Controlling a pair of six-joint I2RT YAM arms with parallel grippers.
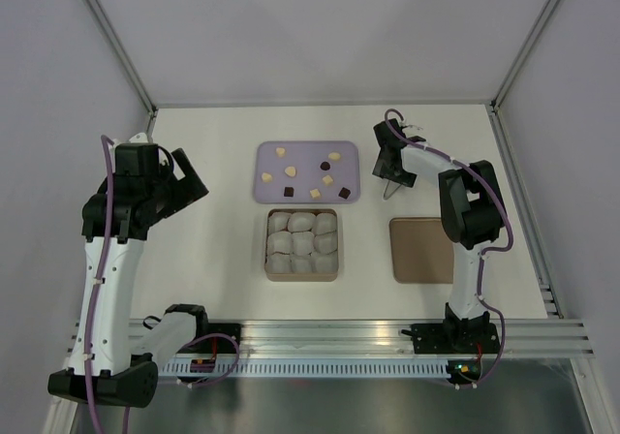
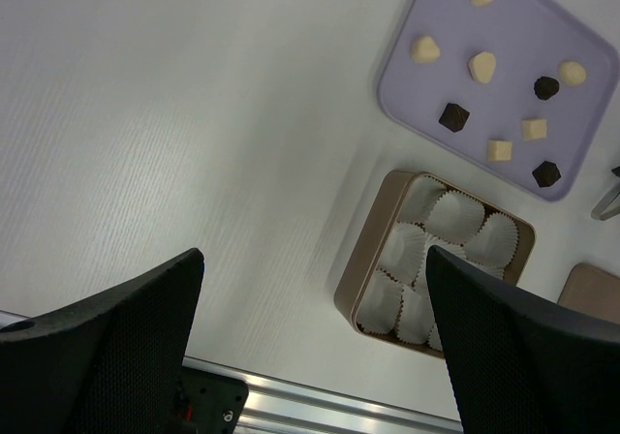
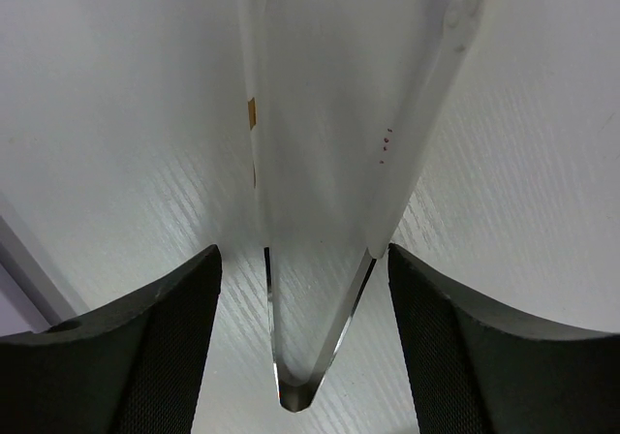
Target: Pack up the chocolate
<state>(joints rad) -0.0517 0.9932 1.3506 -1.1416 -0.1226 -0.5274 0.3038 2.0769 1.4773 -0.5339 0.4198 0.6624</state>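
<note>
Chocolate pieces (image 1: 290, 170) on lilac tray (image 1: 306, 153), right gripper (image 3: 302, 258) straddling metal tongs (image 3: 329, 114)

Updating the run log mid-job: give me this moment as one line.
right pincer: open, astride tongs | left pincer: open, empty | chocolates: nine on tray | cups in box: empty
</note>
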